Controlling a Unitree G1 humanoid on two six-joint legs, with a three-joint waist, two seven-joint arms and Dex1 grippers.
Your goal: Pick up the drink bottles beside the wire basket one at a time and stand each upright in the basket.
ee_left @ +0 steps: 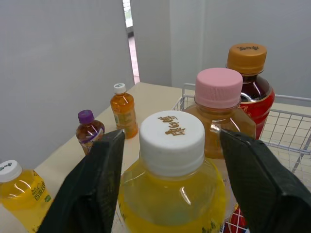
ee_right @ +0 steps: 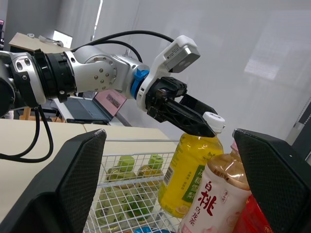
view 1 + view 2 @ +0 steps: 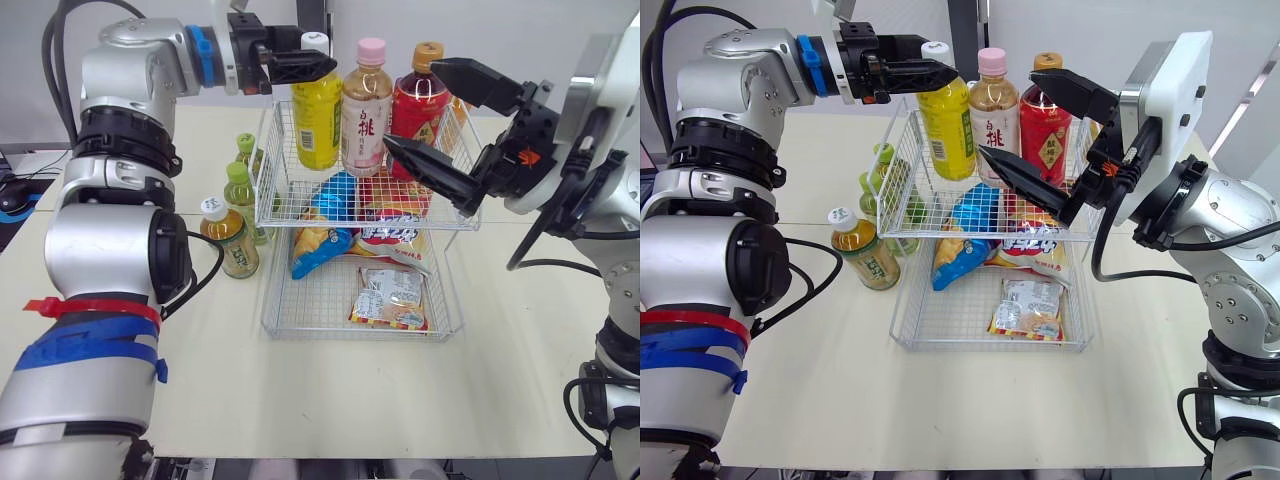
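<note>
The two-tier wire basket [image 3: 275, 215] holds three upright bottles on its upper shelf: a yellow bottle [image 3: 317, 118] with a white cap, a pink-capped bottle [image 3: 366, 110] and a red bottle [image 3: 420, 105] with an orange cap. My left gripper [image 3: 320, 66] is open, with one finger on each side of the yellow bottle's cap [image 1: 171, 141] and a gap on both sides. My right gripper [image 3: 410, 103] is wide open in front of the red bottle and holds nothing. Left of the basket stand an amber tea bottle [image 3: 229, 238] and two green-capped bottles [image 3: 240, 195].
Snack packets [image 3: 390, 295] lie in the basket's lower tier. The left wrist view has more small bottles on the table past the basket: an orange one [image 1: 123, 109], a purple-capped one [image 1: 87, 128] and a yellow one [image 1: 19, 189]. Bare tabletop [image 3: 330, 390] lies in front.
</note>
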